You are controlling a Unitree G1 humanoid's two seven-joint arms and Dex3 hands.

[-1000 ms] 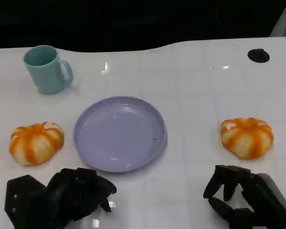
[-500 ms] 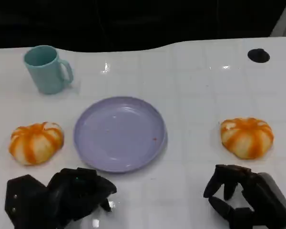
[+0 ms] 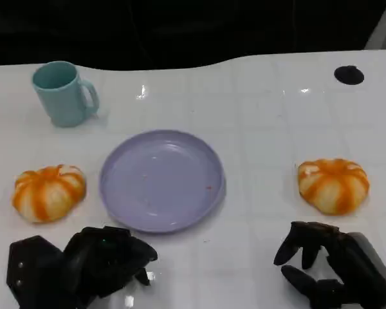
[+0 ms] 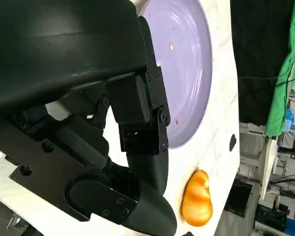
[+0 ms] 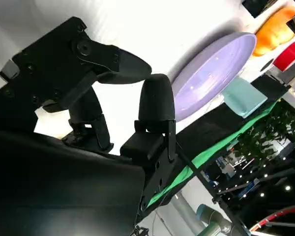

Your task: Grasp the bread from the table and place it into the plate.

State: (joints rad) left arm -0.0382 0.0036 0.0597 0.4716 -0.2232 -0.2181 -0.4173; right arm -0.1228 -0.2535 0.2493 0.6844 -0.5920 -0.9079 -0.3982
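Bread (image 3: 333, 185) lay right of the plate (image 3: 162, 180); a second loaf (image 3: 49, 192) lay left. We saw the right hand (image 3: 328, 267) almost shut near the former, the left hand (image 3: 93, 264) curled, empty.

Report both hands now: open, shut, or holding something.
Left hand: shut, fingers curled in, holding nothing.
Right hand: almost shut, fingertips close together, holding nothing.
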